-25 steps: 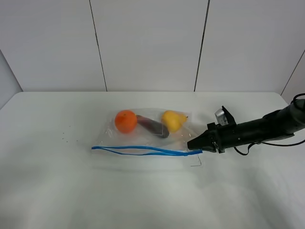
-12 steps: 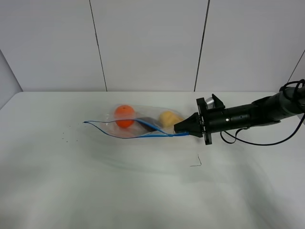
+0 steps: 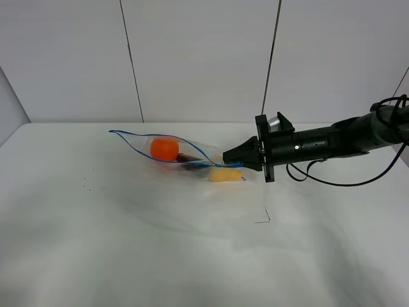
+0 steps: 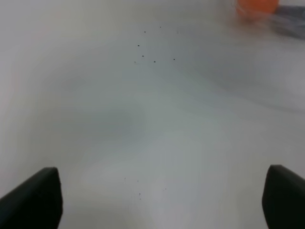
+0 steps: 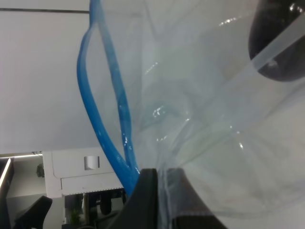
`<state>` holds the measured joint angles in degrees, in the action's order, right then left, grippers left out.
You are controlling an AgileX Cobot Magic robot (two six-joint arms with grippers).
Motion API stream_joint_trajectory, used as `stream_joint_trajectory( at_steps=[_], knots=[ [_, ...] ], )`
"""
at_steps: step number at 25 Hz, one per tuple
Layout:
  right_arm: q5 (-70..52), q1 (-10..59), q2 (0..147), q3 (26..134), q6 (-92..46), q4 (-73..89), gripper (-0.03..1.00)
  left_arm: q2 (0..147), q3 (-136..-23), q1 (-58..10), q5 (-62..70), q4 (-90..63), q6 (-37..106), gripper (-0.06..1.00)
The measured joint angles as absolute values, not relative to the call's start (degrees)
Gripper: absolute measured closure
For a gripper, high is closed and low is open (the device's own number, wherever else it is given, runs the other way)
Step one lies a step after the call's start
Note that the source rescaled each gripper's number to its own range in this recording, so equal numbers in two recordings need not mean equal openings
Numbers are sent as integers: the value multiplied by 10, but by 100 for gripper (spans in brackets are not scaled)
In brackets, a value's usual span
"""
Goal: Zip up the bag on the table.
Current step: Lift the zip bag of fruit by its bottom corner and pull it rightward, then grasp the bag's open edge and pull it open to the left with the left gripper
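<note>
The clear bag (image 3: 185, 157) rests on the white table (image 3: 160, 249), its zipper edge raised by the right corner. Its blue zipper strip (image 3: 131, 142) gapes open toward the far left. An orange (image 3: 164, 148), a dark eggplant (image 3: 189, 161) and a yellow pear (image 3: 226, 174) show through it. My right gripper (image 3: 225, 157) is shut on the zipper end; the right wrist view shows its fingers (image 5: 145, 193) pinching the blue strip (image 5: 102, 109) and plastic. My left gripper (image 4: 159, 198) is open over bare table, out of the exterior high view; the orange (image 4: 257, 5) is far ahead of it.
A small thin bent mark (image 3: 263, 216) lies on the table in front of the right arm. A few dark specks (image 3: 86, 187) sit at the left, also in the left wrist view (image 4: 147, 47). A white panelled wall (image 3: 198, 57) stands behind.
My right gripper rose and moved back and left with the zipper end. The bag's zipper edge rose and swung back, its loaded part staying on the table; the fruit slid toward the low side.
</note>
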<state>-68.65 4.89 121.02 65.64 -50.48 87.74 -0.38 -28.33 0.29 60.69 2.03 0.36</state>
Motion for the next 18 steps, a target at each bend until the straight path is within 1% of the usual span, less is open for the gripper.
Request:
stream_joint_trajectory(
  at_steps=[13,15,18],
  knots=[
    [-687,49,1210,656,-505,877,97,2,-295,3,599,21,4,-6],
    [-687,49,1210,656,-505,877,97,35,-320,3,594,20,4,-6],
    [-687,49,1210,656,-505,878,97,123,-374,3,582,14,12,-6]
  ],
)
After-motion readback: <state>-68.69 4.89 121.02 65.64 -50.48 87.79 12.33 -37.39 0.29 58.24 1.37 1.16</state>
